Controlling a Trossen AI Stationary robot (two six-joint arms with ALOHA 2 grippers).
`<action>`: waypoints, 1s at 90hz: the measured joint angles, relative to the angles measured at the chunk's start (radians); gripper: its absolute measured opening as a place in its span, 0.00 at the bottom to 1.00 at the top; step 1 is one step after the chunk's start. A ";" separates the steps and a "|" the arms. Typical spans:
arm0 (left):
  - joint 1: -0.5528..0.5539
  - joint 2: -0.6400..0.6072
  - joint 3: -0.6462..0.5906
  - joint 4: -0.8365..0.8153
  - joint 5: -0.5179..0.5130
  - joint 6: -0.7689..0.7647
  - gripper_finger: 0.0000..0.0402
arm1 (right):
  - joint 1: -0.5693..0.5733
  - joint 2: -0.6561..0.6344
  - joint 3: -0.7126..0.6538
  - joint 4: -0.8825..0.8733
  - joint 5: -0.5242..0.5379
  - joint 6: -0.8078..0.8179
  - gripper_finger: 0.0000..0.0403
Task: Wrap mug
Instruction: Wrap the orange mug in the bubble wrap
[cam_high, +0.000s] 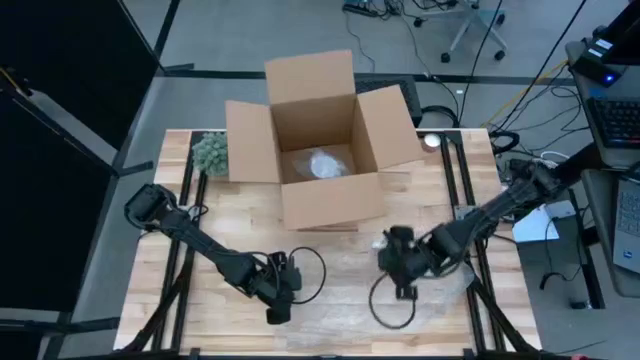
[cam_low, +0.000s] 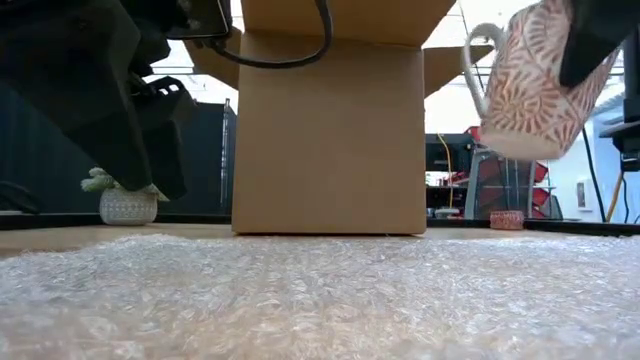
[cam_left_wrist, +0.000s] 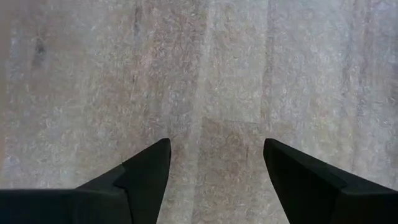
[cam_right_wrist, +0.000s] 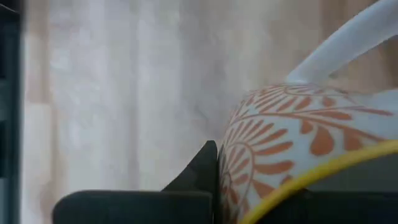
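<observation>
Mug (cam_low: 535, 85): white with orange leaf pattern, tilted, lifted clear above the bubble wrap (cam_low: 320, 295); your right gripper (cam_high: 404, 262) is clamped on its rim. Your left gripper (cam_left_wrist: 214, 177): fingers spread wide, empty, over the wrap. Cardboard box (cam_high: 320, 150): open, behind. Small potted plant (cam_high: 210, 152): beside the box.

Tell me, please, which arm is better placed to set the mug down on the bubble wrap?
Right: its gripper already holds the mug above the bubble wrap; the left gripper is open, empty.
</observation>
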 joint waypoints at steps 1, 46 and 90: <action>0.000 0.000 0.000 0.000 0.001 0.000 0.61 | 0.000 0.013 0.002 0.007 0.000 -0.002 0.00; 0.000 0.000 0.000 -0.004 0.014 0.000 0.61 | -0.026 0.347 0.278 -0.170 -0.042 -0.100 0.00; 0.000 0.000 0.000 0.000 0.014 0.003 0.61 | -0.042 0.376 0.278 -0.044 -0.110 -0.122 0.00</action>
